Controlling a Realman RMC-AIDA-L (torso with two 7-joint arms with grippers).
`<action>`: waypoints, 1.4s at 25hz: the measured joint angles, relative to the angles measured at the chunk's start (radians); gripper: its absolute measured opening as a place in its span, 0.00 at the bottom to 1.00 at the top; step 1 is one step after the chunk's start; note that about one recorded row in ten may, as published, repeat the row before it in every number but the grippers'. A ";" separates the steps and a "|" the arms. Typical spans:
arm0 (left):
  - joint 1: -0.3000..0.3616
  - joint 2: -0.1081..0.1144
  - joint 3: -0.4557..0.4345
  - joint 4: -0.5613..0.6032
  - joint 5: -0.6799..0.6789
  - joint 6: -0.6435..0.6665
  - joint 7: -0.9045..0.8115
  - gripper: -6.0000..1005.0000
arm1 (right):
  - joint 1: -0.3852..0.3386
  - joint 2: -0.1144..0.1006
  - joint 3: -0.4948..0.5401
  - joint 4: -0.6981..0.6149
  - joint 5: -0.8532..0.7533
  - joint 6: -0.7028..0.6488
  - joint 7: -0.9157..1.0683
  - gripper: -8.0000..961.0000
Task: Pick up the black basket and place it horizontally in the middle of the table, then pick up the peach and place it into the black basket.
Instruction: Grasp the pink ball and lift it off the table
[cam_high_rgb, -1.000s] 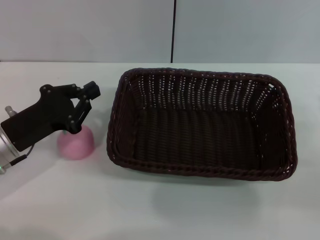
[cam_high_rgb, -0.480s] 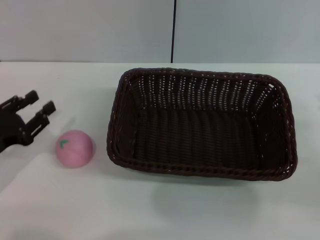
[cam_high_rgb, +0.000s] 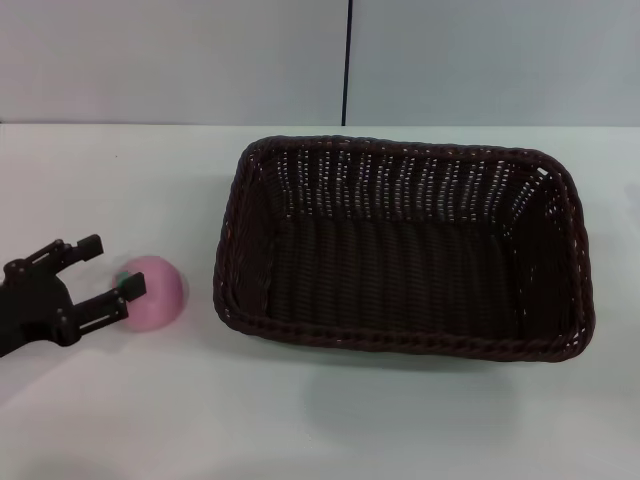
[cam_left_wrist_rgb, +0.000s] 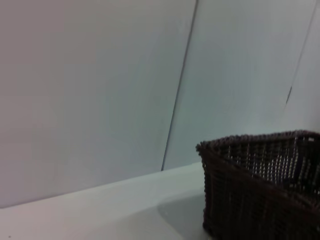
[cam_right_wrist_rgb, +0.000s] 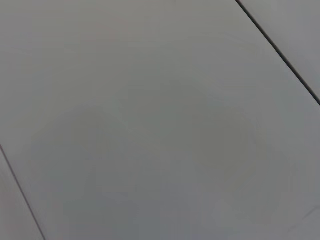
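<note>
Left gripper (cam_high_rgb: 108, 268) at the peach (cam_high_rgb: 153, 293), jaws spread wide and nothing held.

In the head view the basket (cam_high_rgb: 400, 250) is seen lying lengthwise across the centre and right of the frame on the white desk (cam_high_rgb: 320, 420), its inside bare. The peach is set on the desk at the left, just beside the basket's left rim and outside it. The left gripper is seen at the lower left edge; one finger (cam_high_rgb: 105, 306) is placed against the peach's near side, the other is held apart above it. In the left wrist view a basket corner (cam_left_wrist_rgb: 260, 190) is shown. The right gripper is not seen in any view.
</note>
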 joint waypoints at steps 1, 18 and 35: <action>0.002 -0.004 -0.001 -0.021 0.000 -0.020 0.050 0.74 | 0.000 0.000 0.000 0.000 0.000 0.005 0.000 0.67; -0.005 -0.002 -0.016 -0.156 -0.001 -0.100 0.244 0.77 | 0.009 -0.001 0.000 0.002 -0.001 0.017 0.000 0.67; -0.002 0.000 -0.019 -0.151 -0.005 -0.071 0.254 0.35 | 0.007 0.000 0.000 0.003 -0.001 0.032 0.000 0.67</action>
